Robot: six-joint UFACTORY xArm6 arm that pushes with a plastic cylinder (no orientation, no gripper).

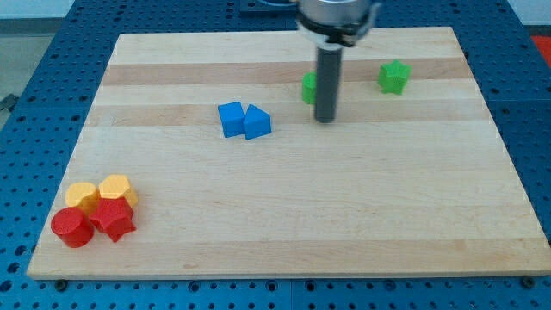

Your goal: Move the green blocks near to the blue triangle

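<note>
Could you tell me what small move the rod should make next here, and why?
Probably slide my tip round to the view's right of the nearer green block, which the rod partly hides. The blue triangle lies to the view's left, beside the blue cube, so a leftward push needs the tip on the far side. The green star waits farther right.
</note>
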